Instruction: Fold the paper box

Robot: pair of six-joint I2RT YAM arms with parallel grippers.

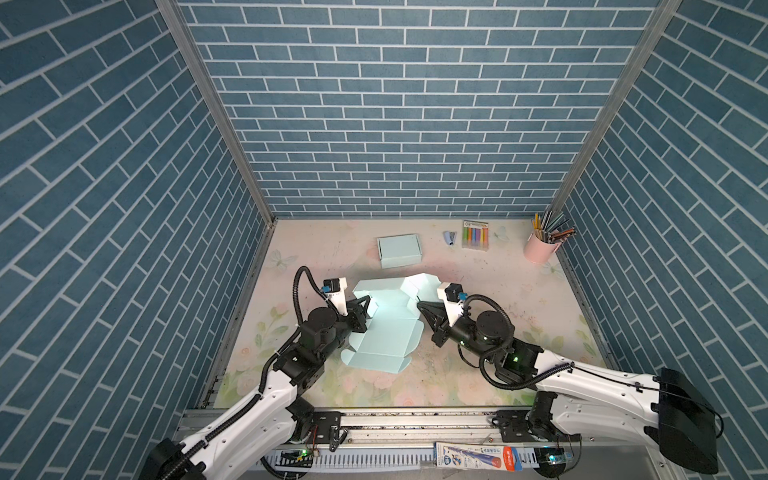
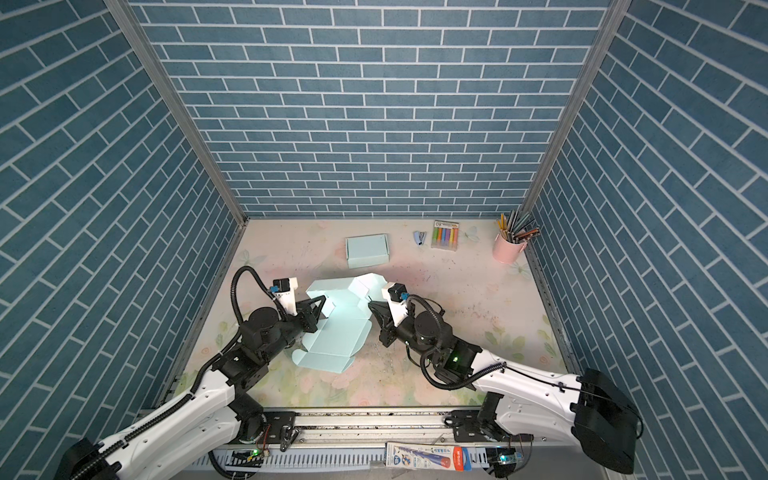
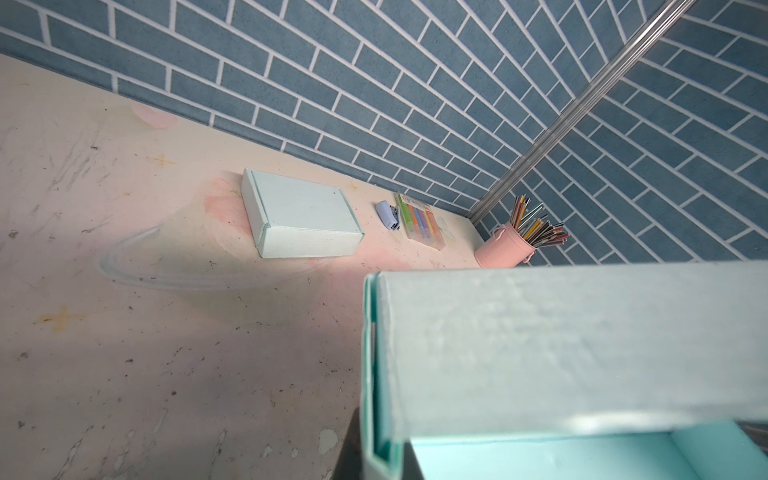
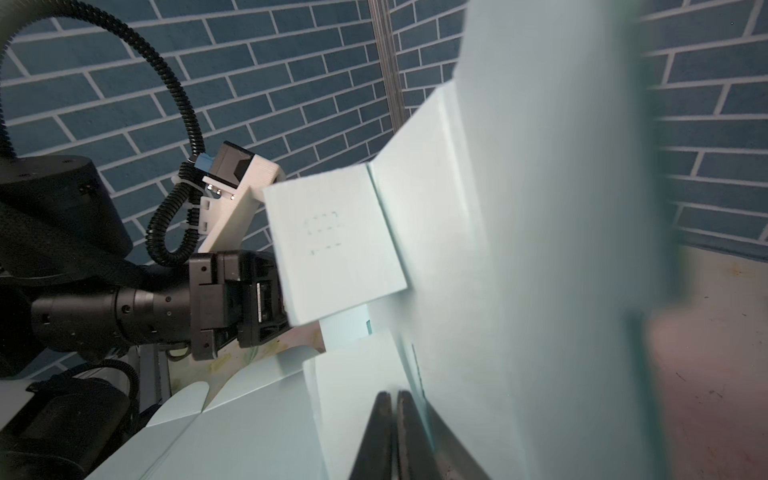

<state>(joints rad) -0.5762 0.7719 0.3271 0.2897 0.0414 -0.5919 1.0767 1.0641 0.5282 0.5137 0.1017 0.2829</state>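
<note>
The pale mint, half-folded paper box (image 1: 386,332) is held up above the middle of the scuffed floral table (image 1: 478,340). Its near flaps are spread flat and its far end is standing up in creased walls between the two arms. The black left gripper (image 1: 367,301) is reaching in from the left and pinching a doubled side wall of the card, its fingers narrow on either side of it. The black right gripper (image 1: 419,304) is pressing its tip against the card high up on the raised right wall. Its fingers (image 4: 378,436) are squeezed together, with no card showing between them. Further back, a closed mint cardboard box (image 1: 399,250) is sitting by itself. A small lilac stapler (image 1: 449,237), a clear pack of coloured markers (image 1: 476,234) and a pink cup of pencils (image 1: 539,249) are sitting along the far wall.
</note>
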